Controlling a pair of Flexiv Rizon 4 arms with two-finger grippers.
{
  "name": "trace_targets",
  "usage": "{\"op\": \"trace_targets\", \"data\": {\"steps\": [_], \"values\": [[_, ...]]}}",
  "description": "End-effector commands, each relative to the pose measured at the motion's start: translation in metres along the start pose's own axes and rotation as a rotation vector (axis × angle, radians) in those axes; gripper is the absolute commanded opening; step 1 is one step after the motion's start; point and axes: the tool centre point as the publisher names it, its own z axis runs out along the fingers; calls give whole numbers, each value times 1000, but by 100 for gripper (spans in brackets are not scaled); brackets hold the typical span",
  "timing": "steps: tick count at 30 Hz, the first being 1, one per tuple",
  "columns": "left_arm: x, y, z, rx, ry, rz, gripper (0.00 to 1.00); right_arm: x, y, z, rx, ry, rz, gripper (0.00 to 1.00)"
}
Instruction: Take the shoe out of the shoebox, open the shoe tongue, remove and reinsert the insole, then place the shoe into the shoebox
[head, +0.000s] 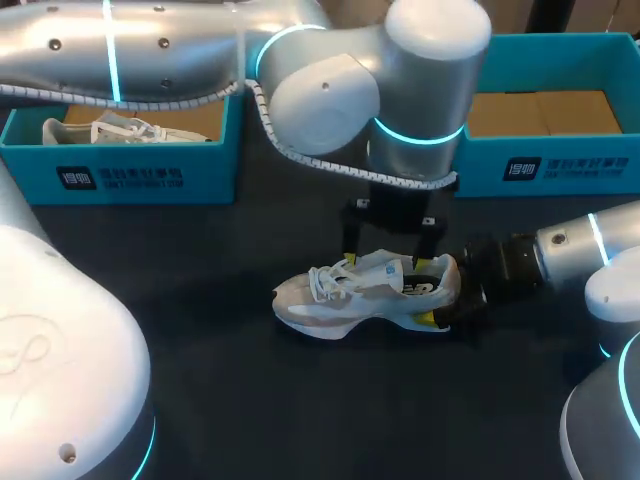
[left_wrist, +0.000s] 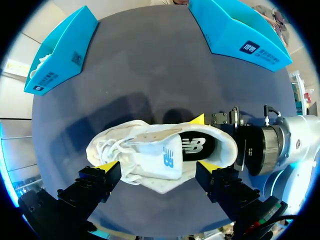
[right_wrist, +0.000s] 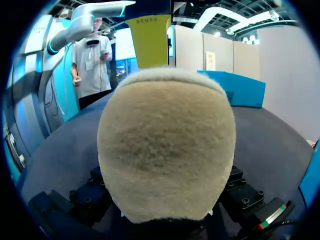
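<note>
Shoe (head: 365, 292) is sitting mid-table, well off every edge. R gripper (head: 441, 297) is clamping its heel (right_wrist: 165, 150); L gripper (head: 385, 263) is hovering wide open over the tongue (left_wrist: 150, 136). Prob. light, soft upper, squashing easily: I'd be pinching the tongue's edge.

The white shoe (left_wrist: 160, 150) lay on the dark table (left_wrist: 150, 75) between my left gripper's (left_wrist: 157, 166) wide-spread fingers, with my right gripper (left_wrist: 220, 142) at its heel. Beyond it a blue shoebox (left_wrist: 60, 55) and a second shoebox (left_wrist: 240, 35) stood well apart.
</note>
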Motion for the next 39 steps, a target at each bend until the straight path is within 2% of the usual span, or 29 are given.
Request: {"op": "trace_targets", "data": {"steps": [1,16,25,33,39], "values": [[8,-2,10,-3,-16,-8,100,1,0,2,2,-2,0,0],[14,-4,36,-10,-70,-25,100,1,0,2,2,-2,0,0],[6,-3,49,-12,-110,-38,100,1,0,2,2,-2,0,0],[-12,-4,55,-8,-171,-46,100,1,0,2,2,-2,0,0],[-19,-5,46,1,-161,-56,100,1,0,2,2,-2,0,0]]}}
